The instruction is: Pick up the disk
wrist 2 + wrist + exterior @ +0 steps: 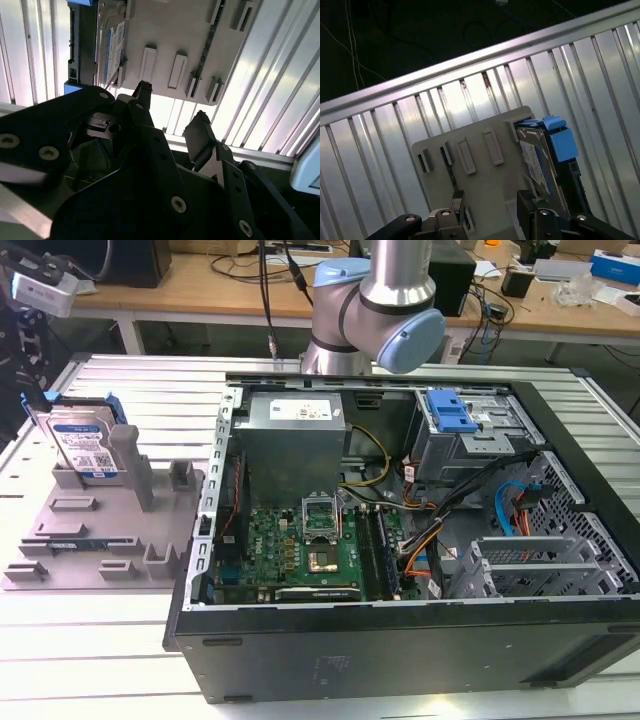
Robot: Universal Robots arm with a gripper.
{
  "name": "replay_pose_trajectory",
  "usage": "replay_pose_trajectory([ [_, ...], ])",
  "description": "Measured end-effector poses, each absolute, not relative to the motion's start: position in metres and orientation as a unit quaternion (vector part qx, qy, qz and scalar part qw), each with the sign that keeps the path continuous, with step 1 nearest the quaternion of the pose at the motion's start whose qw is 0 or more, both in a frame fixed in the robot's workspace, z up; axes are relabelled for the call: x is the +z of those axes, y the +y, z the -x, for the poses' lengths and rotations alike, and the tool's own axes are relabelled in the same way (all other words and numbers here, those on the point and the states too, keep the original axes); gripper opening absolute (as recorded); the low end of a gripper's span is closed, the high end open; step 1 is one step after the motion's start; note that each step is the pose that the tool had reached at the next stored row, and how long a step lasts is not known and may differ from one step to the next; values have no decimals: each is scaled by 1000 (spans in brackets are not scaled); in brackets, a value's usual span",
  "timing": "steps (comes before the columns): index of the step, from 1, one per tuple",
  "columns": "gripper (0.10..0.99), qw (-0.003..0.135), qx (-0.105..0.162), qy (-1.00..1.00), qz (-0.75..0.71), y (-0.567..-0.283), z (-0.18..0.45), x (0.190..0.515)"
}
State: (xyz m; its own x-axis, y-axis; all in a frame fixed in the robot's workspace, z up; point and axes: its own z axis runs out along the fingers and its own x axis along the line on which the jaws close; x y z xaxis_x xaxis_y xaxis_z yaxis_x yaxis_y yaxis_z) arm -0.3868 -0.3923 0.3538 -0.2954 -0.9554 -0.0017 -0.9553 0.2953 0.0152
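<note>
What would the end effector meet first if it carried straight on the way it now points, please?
Probably the flat grey plastic fixture: in both wrist views the open end effector points at its slotted plate. The silver rectangular disk with its blue bracket stands just beside that line, though depth is unclear.

I see the disk (85, 448) standing upright on its edge at the exterior view's left. It sits at the far end of the grey fixture (100, 540), well apart from the open computer case (400, 650). It is a flat silver rectangle, and its broad face, with a white-and-blue label and barcodes, is turned toward the near side. A blue plastic bracket (75, 400) runs along its top edge and down both sides. A grey post (128, 455) of the fixture stands just beside its right edge. In the first wrist view I see the disk (536, 165) edge-on, label showing, with the blue bracket (559, 137) capping one end.
</note>
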Motion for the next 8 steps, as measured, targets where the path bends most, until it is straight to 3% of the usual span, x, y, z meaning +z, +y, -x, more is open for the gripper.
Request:
replay_pose_trajectory([
  [8, 541, -4, 1, -779, -627, -392, 387, 353],
])
